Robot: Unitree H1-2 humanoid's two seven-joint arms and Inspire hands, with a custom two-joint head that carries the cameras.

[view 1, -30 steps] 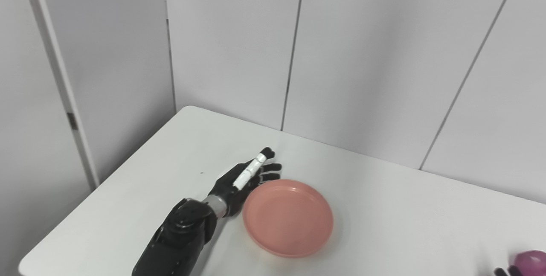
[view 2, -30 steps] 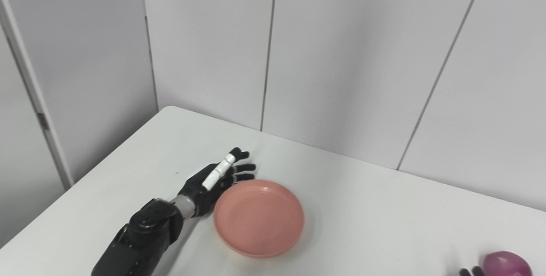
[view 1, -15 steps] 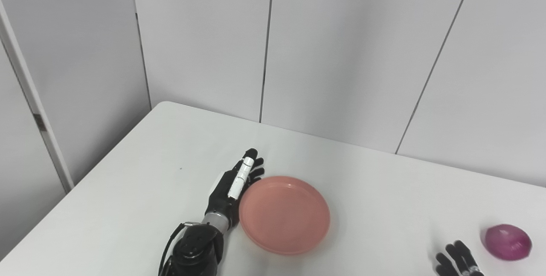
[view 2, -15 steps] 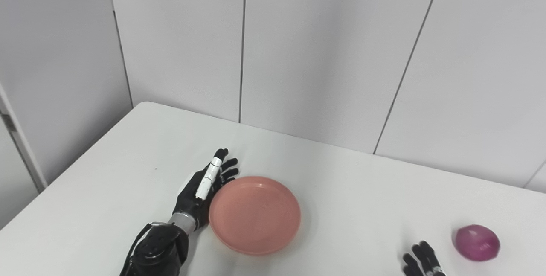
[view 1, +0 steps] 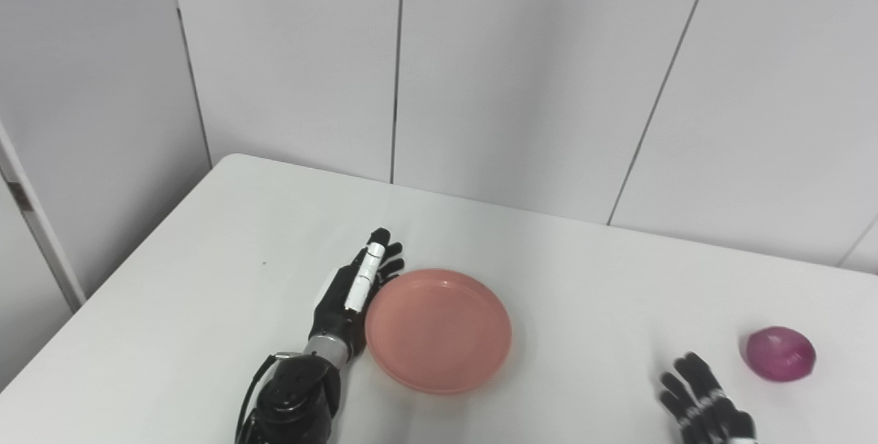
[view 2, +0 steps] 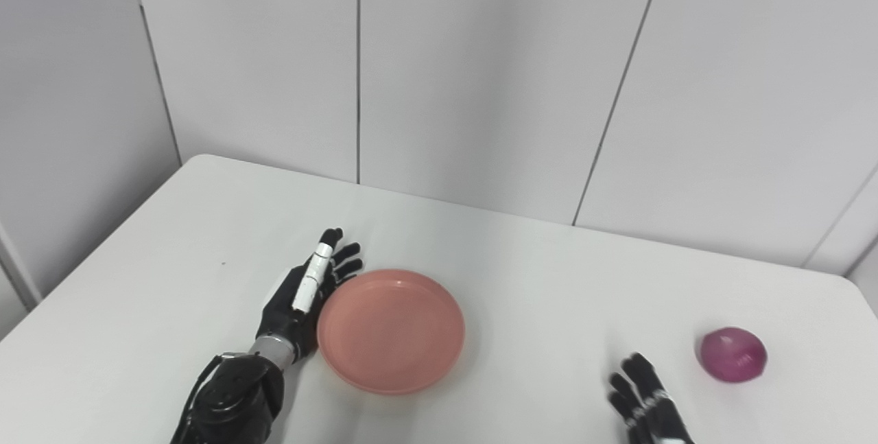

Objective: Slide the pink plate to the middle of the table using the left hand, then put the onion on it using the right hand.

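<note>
the left hand [view 1: 350, 293], fingers spread flat, rests against the pink plate [view 1: 439, 329] near mid-table; the plate looks light and slippery, best pushed at its rim. the right hand [view 2: 645, 396] lies spread near the onion [view 2: 732, 355].

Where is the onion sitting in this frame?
The onion lies on the white table at its right end in both eye views, just beyond the open right hand, far right of the pink plate.
</note>
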